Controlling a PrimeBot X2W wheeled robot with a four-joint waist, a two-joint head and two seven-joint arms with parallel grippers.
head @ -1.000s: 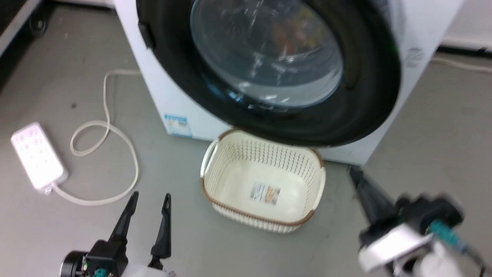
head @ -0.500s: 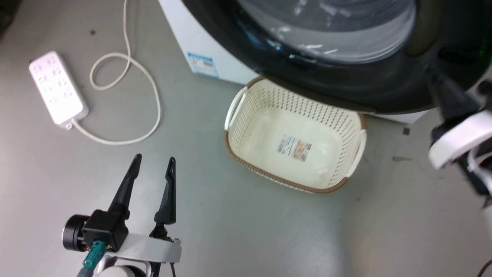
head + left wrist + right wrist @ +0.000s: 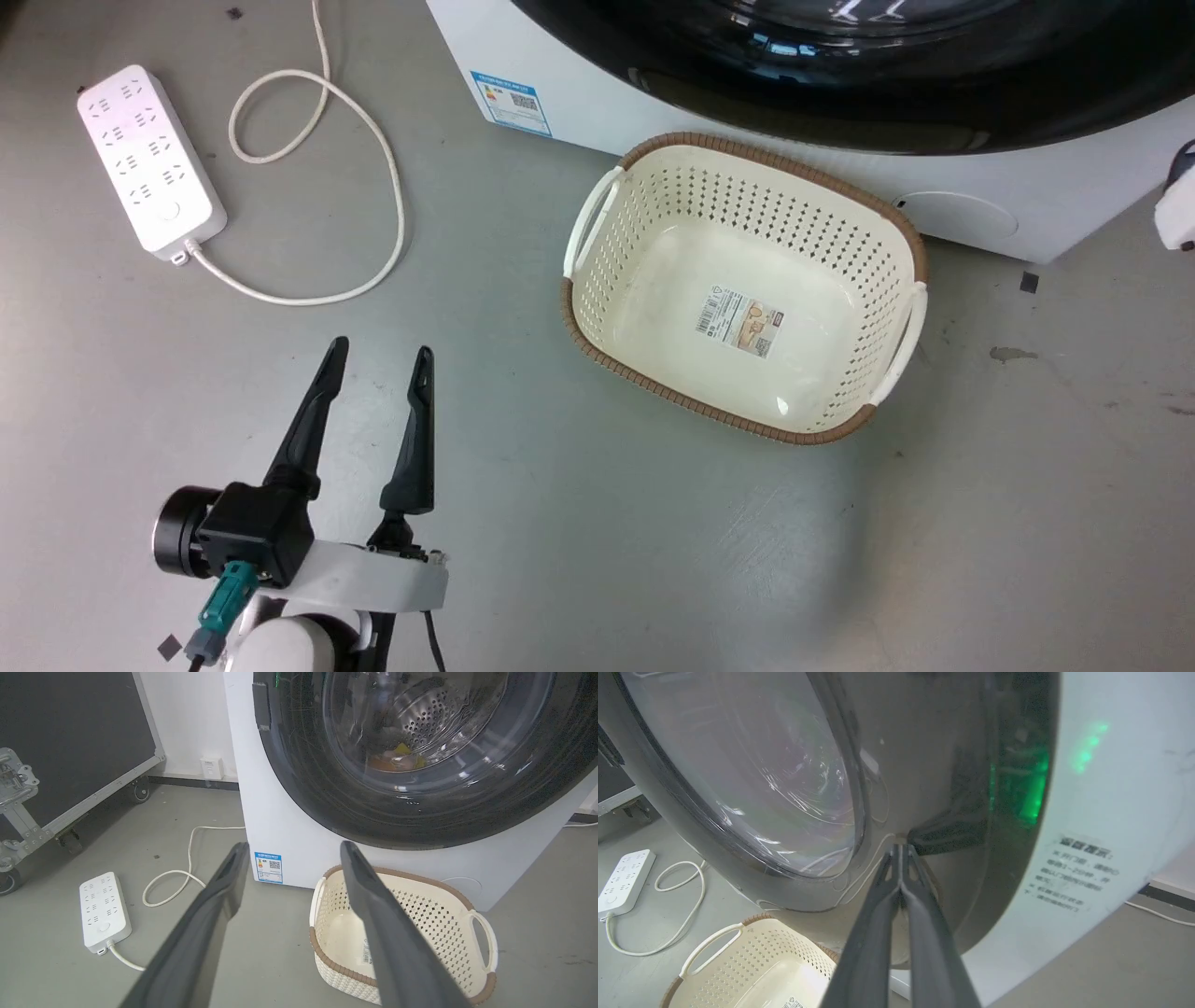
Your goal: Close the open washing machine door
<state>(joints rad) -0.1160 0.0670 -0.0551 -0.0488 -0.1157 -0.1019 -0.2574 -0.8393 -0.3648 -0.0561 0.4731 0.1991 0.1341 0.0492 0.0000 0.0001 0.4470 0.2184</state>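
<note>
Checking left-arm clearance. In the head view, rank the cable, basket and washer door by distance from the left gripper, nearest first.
1. Cable, on the floor just ahead of the left gripper.
2. Basket, ahead and to its right.
3. Washing machine door, beyond the basket, farthest.

Left gripper [image 3: 381,348] of the rig I drive: two long, tapered matte black fingers [image 3: 308,425] set in a boxy black block [image 3: 254,532]. A black cylindrical cap [image 3: 177,543] flanks the block. A teal plug connector [image 3: 222,611] enters from below. Behind it I see a smooth white wrist shell [image 3: 364,581] and a thin black cable [image 3: 434,646]. Right gripper [image 3: 900,848]: dark grey fingers [image 3: 868,952], each with a small oval slot near the tip. A rounded white right-arm housing [image 3: 1176,210] sits at the head view's edge.
</note>
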